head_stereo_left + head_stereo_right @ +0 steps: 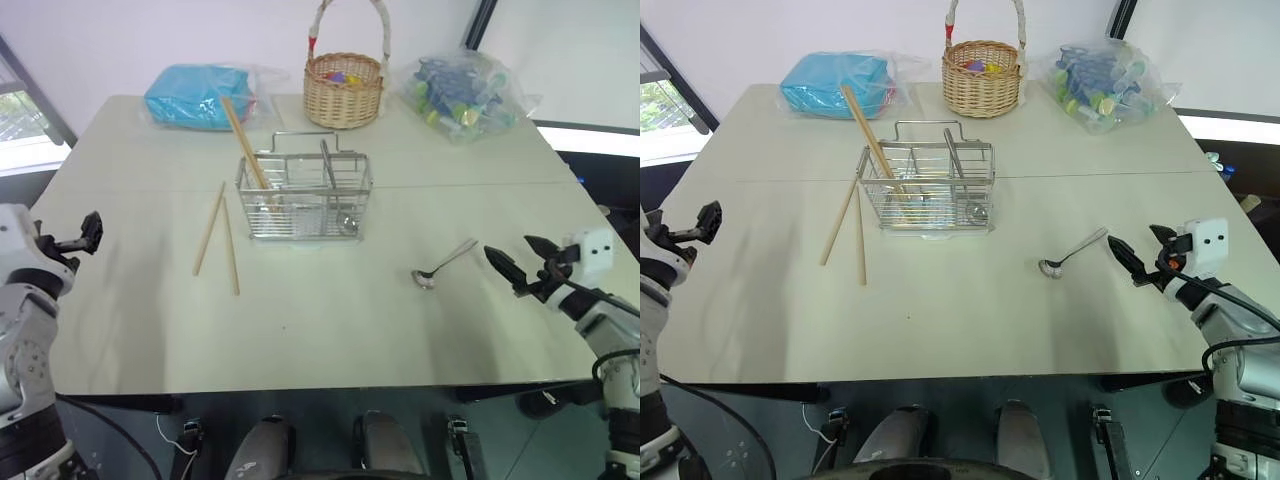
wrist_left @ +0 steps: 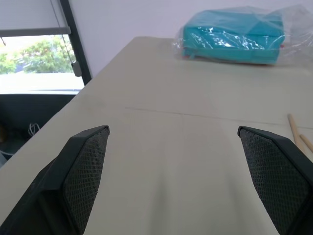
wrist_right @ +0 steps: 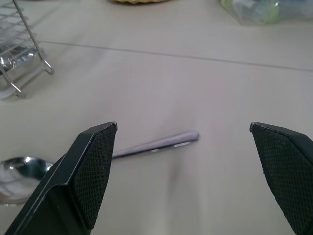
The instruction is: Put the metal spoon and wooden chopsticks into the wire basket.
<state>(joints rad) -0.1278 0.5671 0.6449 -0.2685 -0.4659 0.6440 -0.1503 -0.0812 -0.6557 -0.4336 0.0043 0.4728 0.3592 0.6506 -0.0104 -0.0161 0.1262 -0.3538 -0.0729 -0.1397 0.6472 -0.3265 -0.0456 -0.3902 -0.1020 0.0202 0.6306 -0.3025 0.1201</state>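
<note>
Pale bench (image 1: 330, 330), both hands hanging unclenched and empty.
Metal spoon (image 1: 443, 263) lies near right hand (image 1: 524, 262); wooden chopsticks (image 1: 218, 238) lie beside wire basket (image 1: 305, 196); left hand (image 1: 88, 232) hovers well apart.

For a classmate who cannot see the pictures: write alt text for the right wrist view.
The open right gripper hovers low over a pale table, its two black fingers standing either side of the metal spoon lying flat just ahead. A corner of the wire basket stands beyond the spoon's bowl.

Metal spoon (image 1: 443, 263) flat right of wire basket (image 1: 304, 196); wooden chopsticks (image 1: 217, 238) flat left.
</note>
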